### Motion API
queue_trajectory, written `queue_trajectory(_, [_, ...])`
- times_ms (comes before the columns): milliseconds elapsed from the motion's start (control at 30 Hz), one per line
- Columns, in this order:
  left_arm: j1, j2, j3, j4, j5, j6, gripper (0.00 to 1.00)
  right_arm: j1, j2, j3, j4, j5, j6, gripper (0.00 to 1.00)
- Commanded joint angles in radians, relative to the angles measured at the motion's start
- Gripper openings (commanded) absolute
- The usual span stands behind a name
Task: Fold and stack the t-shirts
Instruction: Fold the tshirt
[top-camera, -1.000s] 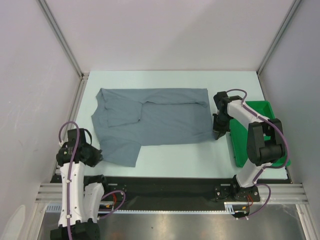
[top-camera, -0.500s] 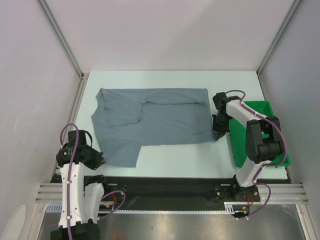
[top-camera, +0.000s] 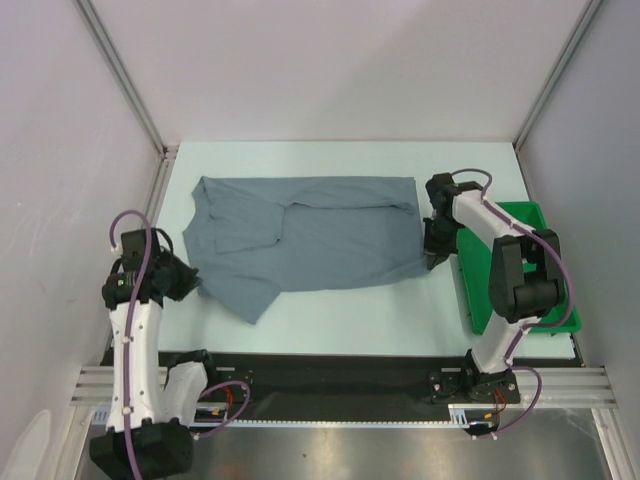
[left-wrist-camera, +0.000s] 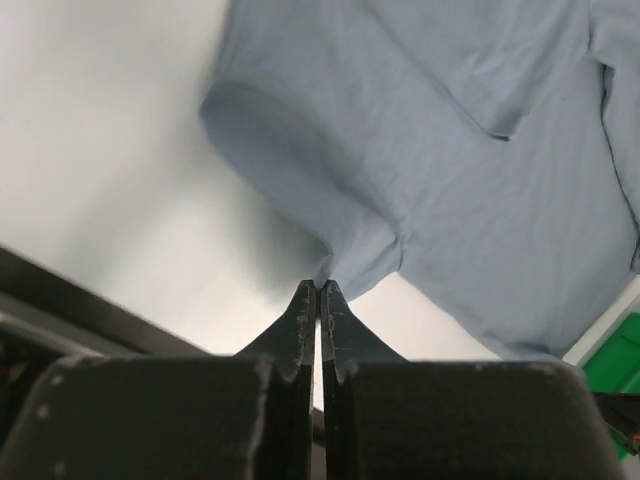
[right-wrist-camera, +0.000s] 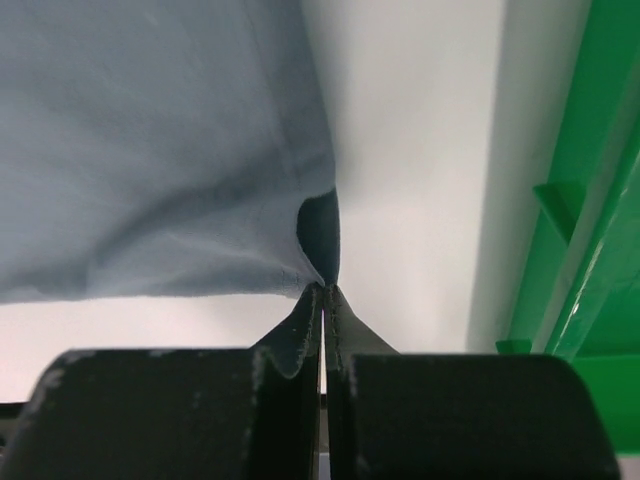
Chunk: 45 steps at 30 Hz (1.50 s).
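One slate blue-grey t-shirt (top-camera: 320, 235) lies spread across the table, collar end to the left. My left gripper (top-camera: 195, 284) is shut on its near-left corner, which is raised so the cloth hangs off the fingertips. The left wrist view shows that pinched corner at the left gripper (left-wrist-camera: 320, 284), with the t-shirt (left-wrist-camera: 480, 150) stretching away. My right gripper (top-camera: 431, 262) is shut on the near-right hem corner. In the right wrist view the t-shirt (right-wrist-camera: 150, 150) rises to a small peak at the right gripper (right-wrist-camera: 322, 288).
A green plastic tray (top-camera: 527, 214) stands at the right edge of the table, close beside the right arm; its wall (right-wrist-camera: 590, 200) fills the right side of the right wrist view. White walls and metal posts enclose the table. A black rail runs along the near edge.
My left arm has risen and swung forward, lifting the shirt's near-left corner and drawing that flap in. The right gripper has shifted slightly away, still holding its corner.
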Motion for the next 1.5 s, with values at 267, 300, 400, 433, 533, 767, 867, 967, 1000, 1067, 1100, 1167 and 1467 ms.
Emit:
queue_trajectory(267, [-0.027,0.319,0.277,0.273,0.023,0.122,0.01,-0.037,0.154,0.285,-0.060,0.007,0.002,0.00])
queue_trajectory(300, [-0.025,0.372,0.300,0.283,0.025,0.136,0.00,-0.040,0.164,0.302,-0.066,0.007,0.000,0.00])
queue_trajectory(400, [-0.030,0.464,0.386,0.300,0.028,0.160,0.00,-0.049,0.206,0.382,-0.084,0.007,0.000,0.00])
queue_trajectory(433, [-0.035,0.489,0.403,0.312,0.028,0.167,0.00,-0.051,0.217,0.399,-0.086,0.007,0.000,0.00])
queue_trajectory(533, [-0.036,0.575,0.475,0.336,0.031,0.183,0.00,-0.052,0.272,0.477,-0.099,0.008,-0.003,0.00])
queue_trajectory(767, [-0.058,0.768,0.658,0.391,0.086,0.225,0.01,-0.054,0.388,0.660,-0.133,0.007,0.002,0.00])
queue_trajectory(867, [-0.073,0.852,0.737,0.386,0.106,0.239,0.00,-0.052,0.424,0.712,-0.126,0.002,0.000,0.00])
queue_trajectory(967, [-0.079,0.932,0.829,0.362,0.125,0.253,0.00,-0.052,0.457,0.761,-0.155,0.007,0.000,0.00])
queue_trajectory(1000, [-0.082,0.948,0.854,0.353,0.129,0.262,0.00,-0.052,0.457,0.761,-0.155,0.007,0.002,0.00])
queue_trajectory(1067, [-0.084,0.981,0.914,0.327,0.129,0.272,0.00,-0.052,0.451,0.747,-0.147,0.007,0.000,0.00])
queue_trajectory(1100, [-0.085,1.003,0.928,0.325,0.134,0.282,0.00,-0.052,0.453,0.744,-0.145,0.007,0.002,0.00])
queue_trajectory(1167, [-0.088,1.025,0.962,0.320,0.140,0.291,0.00,-0.052,0.457,0.747,-0.147,0.007,0.000,0.00])
queue_trajectory(1467, [-0.090,1.084,0.994,0.303,0.103,0.289,0.00,-0.052,0.477,0.778,-0.132,0.039,0.008,0.00])
